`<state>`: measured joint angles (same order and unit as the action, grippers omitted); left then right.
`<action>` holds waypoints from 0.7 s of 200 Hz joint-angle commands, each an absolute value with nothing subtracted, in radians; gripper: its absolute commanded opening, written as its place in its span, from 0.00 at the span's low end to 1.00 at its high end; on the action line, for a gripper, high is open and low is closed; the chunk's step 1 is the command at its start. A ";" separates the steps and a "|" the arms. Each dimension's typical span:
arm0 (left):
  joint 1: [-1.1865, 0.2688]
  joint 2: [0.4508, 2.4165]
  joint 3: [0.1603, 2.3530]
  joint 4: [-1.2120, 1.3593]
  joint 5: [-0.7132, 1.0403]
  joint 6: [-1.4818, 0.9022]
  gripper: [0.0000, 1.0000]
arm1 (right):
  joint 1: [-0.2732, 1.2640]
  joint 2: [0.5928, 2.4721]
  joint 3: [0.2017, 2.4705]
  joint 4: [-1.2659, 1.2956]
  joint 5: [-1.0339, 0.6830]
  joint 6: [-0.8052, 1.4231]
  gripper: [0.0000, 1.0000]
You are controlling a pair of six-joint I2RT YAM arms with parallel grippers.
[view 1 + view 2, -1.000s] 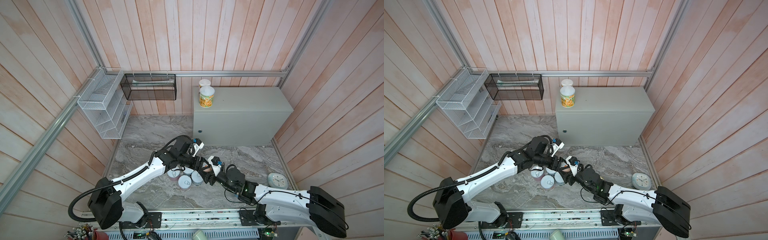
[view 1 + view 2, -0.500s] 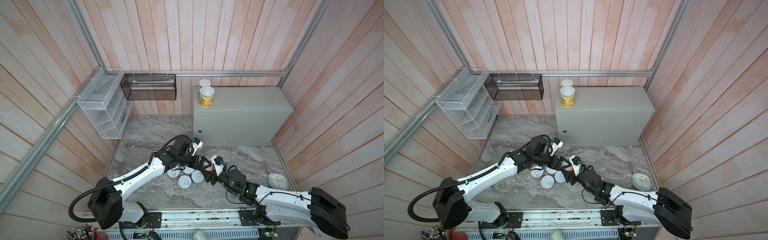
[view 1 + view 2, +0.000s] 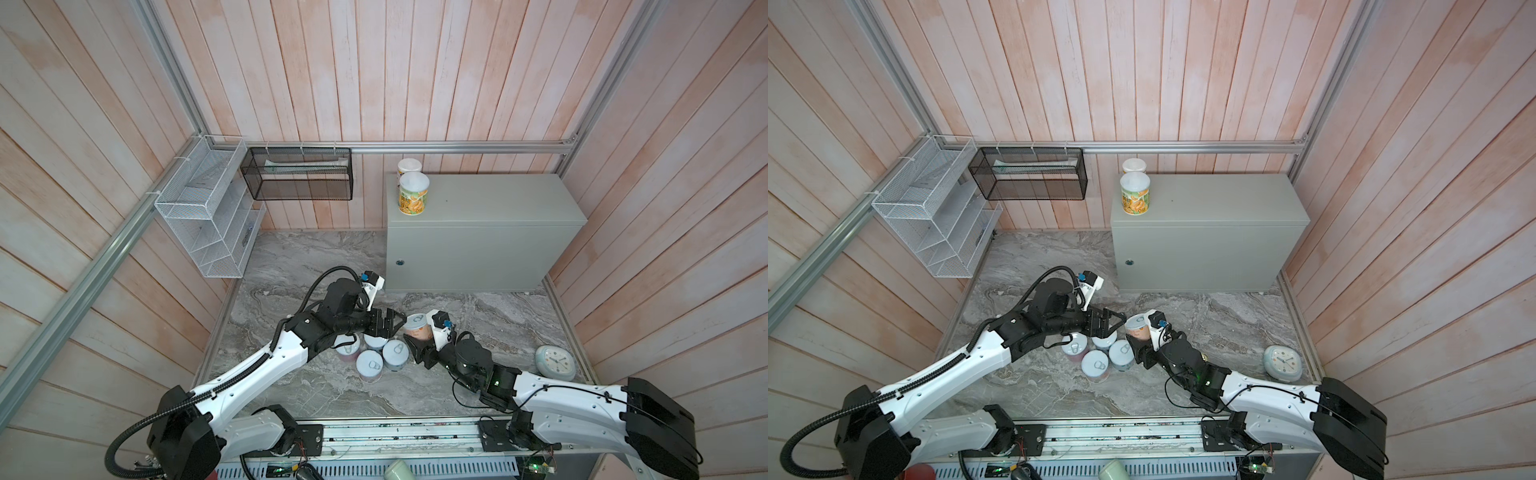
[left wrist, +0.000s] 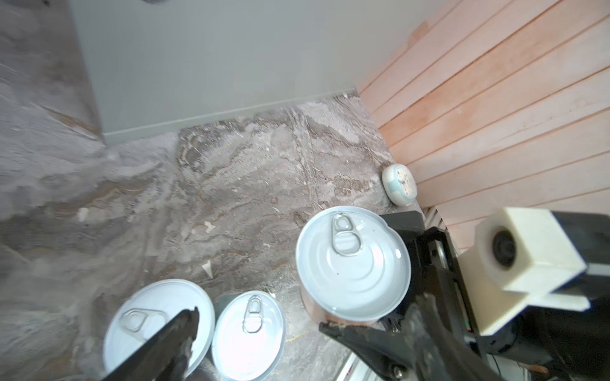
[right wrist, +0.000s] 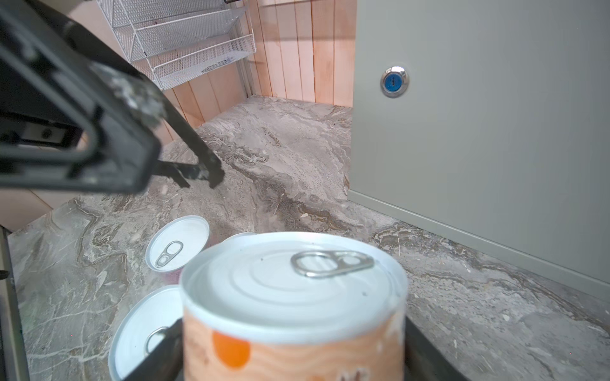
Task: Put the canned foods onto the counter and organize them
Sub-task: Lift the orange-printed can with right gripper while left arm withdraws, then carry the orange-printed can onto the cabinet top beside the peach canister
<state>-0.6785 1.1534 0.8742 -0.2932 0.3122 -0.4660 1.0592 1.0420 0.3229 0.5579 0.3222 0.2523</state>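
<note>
Lower centre, right fingers (image 5: 158, 349): clamped round upright orange can (image 5: 293, 313), for lifting to bench (image 5: 495, 132)
Left fingers (image 4: 165, 346): spread wide, empty, clear of the can

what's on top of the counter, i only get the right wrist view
Observer: A yellow-green can with a second one behind it, along the left edge of the counter's top.
Operator: how many cans on the floor
Observer: Four pull-tab cans, upright and clustered on the marble floor.
Operator: anything else down there
Observer: A round white clock sits near the right wall.
</note>
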 commanded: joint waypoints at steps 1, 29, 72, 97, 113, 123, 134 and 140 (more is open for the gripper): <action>-0.642 1.105 0.800 -0.216 0.199 -0.456 1.00 | 1.057 0.994 0.381 0.567 0.366 0.266 0.60; -0.612 1.076 0.712 -0.148 0.144 -0.462 1.00 | 1.056 0.958 0.406 0.538 0.399 0.239 0.60; -0.610 1.060 0.598 -0.003 0.041 -0.413 1.00 | 1.055 0.898 0.503 0.471 0.442 0.187 0.60; -0.610 1.039 0.519 0.135 0.016 -0.374 1.00 | 1.023 0.878 0.594 0.420 0.384 0.176 0.61; -0.611 1.024 0.463 0.220 0.026 -0.350 1.00 | 1.001 0.876 0.660 0.387 0.368 0.168 0.61; -0.612 1.014 0.434 0.269 0.046 -0.323 1.00 | 0.987 0.879 0.700 0.368 0.364 0.156 0.61; -0.611 0.998 0.406 0.301 0.078 -0.298 1.00 | 0.967 0.884 0.752 0.346 0.354 0.149 0.61; -0.612 0.990 0.382 0.325 0.093 -0.292 1.00 | 0.952 0.888 0.781 0.332 0.341 0.146 0.61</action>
